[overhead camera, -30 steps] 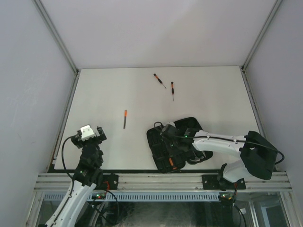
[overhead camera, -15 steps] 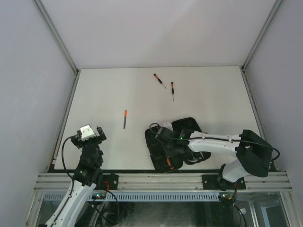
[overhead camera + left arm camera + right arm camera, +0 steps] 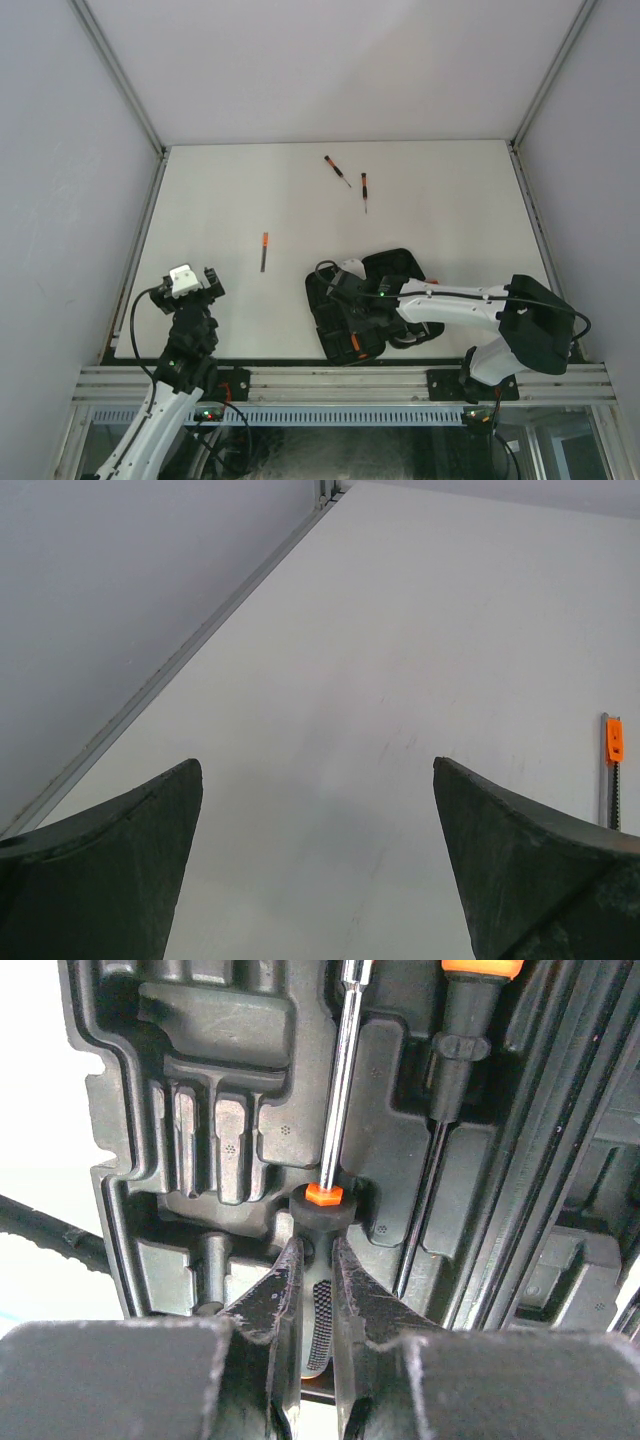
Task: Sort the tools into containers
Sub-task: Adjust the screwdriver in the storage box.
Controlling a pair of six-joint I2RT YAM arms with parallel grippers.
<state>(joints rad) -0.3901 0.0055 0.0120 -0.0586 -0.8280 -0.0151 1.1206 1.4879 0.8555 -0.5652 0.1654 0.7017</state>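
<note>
R hand (image 3: 317,1250) pinches screwdriver (image 3: 340,1070), seated in case (image 3: 215,1130).

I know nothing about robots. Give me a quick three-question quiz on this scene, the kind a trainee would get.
1. True or false: the left gripper is holding a tool.
2. How many tools lie loose on the table, outside the case?
3. What is the right gripper pinching over the case? A) a hammer B) a screwdriver C) nothing

Key
1. False: its jaws stand wide open above the table.
2. Three: two screwdrivers and a utility knife.
3. B: it grips the screwdriver by its handle.
</note>
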